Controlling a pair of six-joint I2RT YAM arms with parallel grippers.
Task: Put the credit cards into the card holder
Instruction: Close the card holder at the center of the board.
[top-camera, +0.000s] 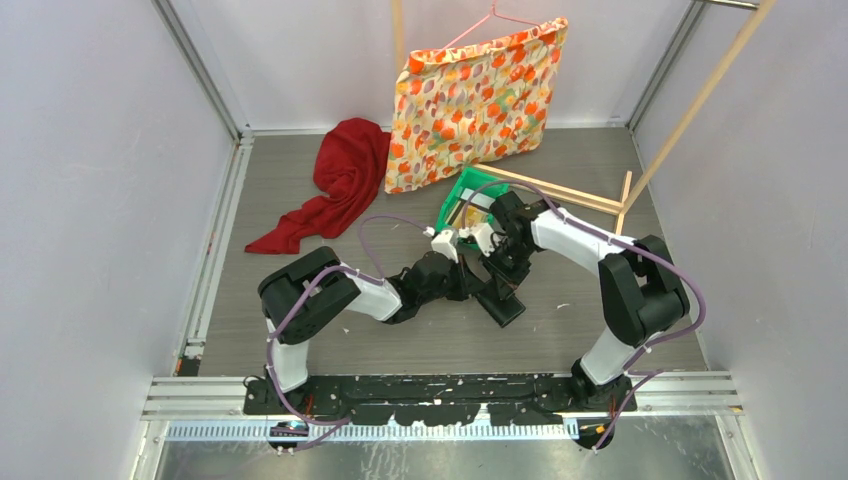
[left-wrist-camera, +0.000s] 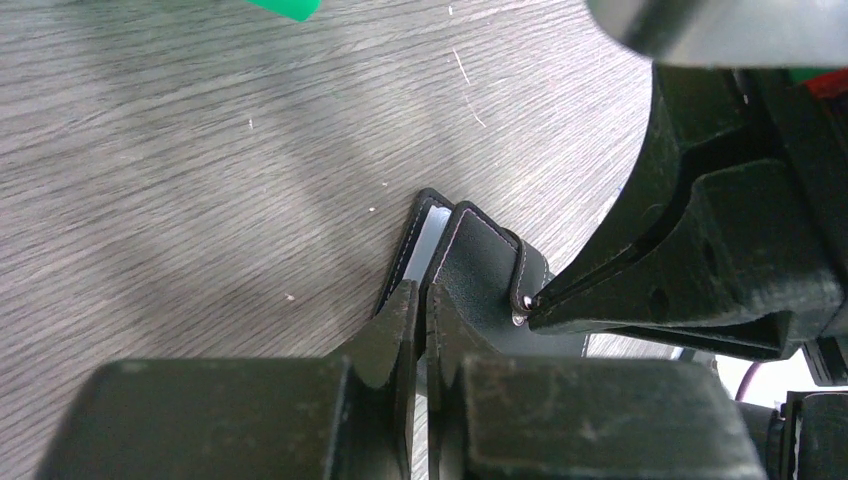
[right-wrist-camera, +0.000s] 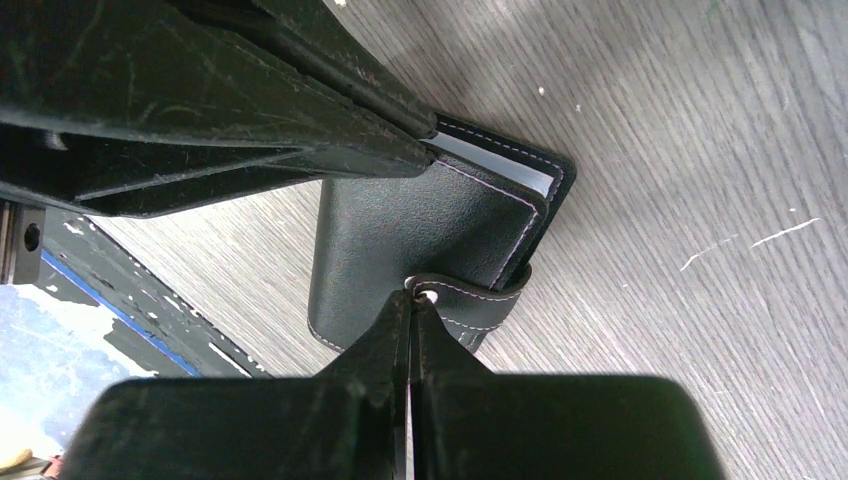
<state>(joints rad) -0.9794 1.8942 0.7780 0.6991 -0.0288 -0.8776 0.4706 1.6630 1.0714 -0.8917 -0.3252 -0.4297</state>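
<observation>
**Two thin pinches on a closed card holder: slip and twist are the dangers**

The card holder (right-wrist-camera: 420, 230) is closed and sits near the middle of the bench (top-camera: 450, 345), between the two arms. I cannot tell whether it touches the wood. Its snap tab (right-wrist-camera: 485, 300) wraps over the edge of the front cover. The right gripper (right-wrist-camera: 412, 300) has its jaws pressed together on the tip of this tab, right at the metal snap. The left gripper (left-wrist-camera: 422, 300) pinches the edge of one cover, just beside the pale pocket pages.

To my judgement, the step in hand is to pull the tab open. The right jaws hold only the tip of smooth leather, so they may slide off under the pull. The left pinch is also narrow. If the snap resists, the holder may turn in that pinch or come free and drop on the bench. The two grippers work very near each other and could knock together. No credit card shows in the wrist views. The green tray (top-camera: 462, 188) lies behind the arms.
</observation>
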